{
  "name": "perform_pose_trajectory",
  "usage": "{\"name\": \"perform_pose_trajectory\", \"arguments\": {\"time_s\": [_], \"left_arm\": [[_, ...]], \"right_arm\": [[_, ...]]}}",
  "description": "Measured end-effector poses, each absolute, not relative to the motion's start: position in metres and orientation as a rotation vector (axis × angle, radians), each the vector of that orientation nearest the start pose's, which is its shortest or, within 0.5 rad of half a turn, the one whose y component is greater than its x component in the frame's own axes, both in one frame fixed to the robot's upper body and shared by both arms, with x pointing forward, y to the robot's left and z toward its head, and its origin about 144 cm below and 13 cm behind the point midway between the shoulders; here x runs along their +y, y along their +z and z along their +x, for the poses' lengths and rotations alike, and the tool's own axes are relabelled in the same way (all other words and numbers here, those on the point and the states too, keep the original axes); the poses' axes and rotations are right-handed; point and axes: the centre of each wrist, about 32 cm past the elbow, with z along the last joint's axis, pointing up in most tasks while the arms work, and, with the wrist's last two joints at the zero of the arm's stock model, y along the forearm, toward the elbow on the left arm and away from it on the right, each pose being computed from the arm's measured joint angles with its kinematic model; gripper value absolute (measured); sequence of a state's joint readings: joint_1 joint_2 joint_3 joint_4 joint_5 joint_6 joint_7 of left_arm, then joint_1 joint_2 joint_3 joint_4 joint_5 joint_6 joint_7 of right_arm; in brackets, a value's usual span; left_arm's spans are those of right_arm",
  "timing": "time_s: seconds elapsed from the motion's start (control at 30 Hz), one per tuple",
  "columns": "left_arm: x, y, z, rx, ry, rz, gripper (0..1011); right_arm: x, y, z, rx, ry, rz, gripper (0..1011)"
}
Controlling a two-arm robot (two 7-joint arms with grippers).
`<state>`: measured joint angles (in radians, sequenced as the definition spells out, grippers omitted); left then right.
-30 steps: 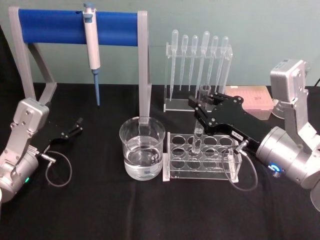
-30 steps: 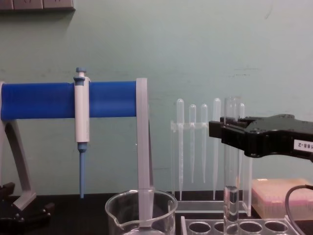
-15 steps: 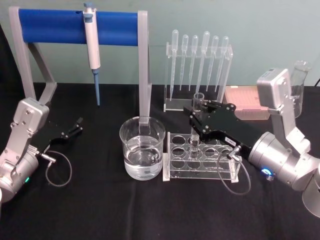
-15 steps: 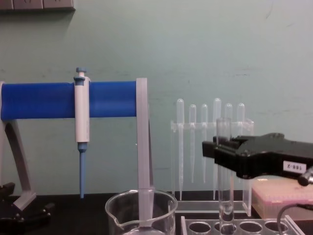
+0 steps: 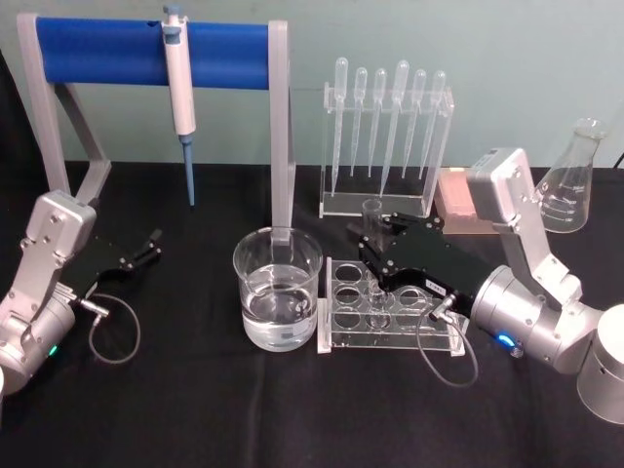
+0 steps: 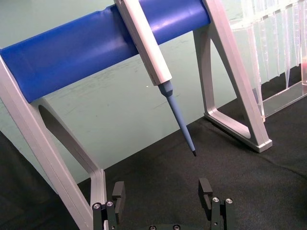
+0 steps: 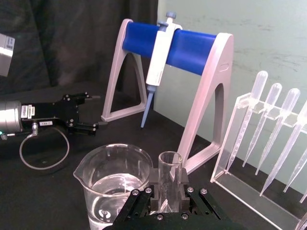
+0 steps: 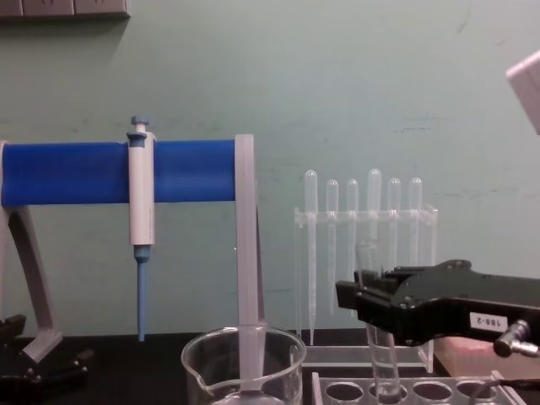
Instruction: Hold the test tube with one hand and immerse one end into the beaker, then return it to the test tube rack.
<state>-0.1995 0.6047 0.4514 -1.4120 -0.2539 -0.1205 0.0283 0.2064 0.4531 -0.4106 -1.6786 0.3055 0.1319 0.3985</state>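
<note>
A pale green wall (image 8: 337, 76) runs across the whole back of the scene, matte and faintly scuffed, evenly lit with no hard shadows. At its upper left corner in the chest view sits the lower edge of a grey wall fitting (image 8: 63, 8); what it is cannot be told. The surface (image 5: 244, 409) is covered with a black cloth, slightly textured, which meets the wall in a straight line. To the far left a dark curtain or drape (image 7: 72, 38) hangs behind the surface, its folds catching a little light.
</note>
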Motion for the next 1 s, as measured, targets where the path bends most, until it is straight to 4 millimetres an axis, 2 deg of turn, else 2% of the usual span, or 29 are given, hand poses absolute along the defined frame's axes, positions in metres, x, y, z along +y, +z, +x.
{"name": "perform_pose_trajectory", "arguments": {"time_s": [0.4,0.67,0.7,0.77,1.0], "left_arm": [[0.31,1.14,0.489,-0.285,1.248,0.304,1000],[0.31,1.14,0.489,-0.285,1.248,0.304,1000],[0.31,1.14,0.489,-0.285,1.248,0.305,1000],[0.31,1.14,0.489,-0.285,1.248,0.304,1000],[0.31,1.14,0.489,-0.285,1.248,0.304,1000]], "right_arm": [[-0.224,1.211,0.487,-0.113,-0.765,-0.187,228],[-0.228,1.213,0.477,-0.112,-0.784,-0.194,447],[-0.23,1.213,0.475,-0.11,-0.79,-0.195,510],[-0.232,1.213,0.47,-0.108,-0.798,-0.195,572],[-0.258,1.211,0.441,-0.074,-0.874,-0.19,769]]}}
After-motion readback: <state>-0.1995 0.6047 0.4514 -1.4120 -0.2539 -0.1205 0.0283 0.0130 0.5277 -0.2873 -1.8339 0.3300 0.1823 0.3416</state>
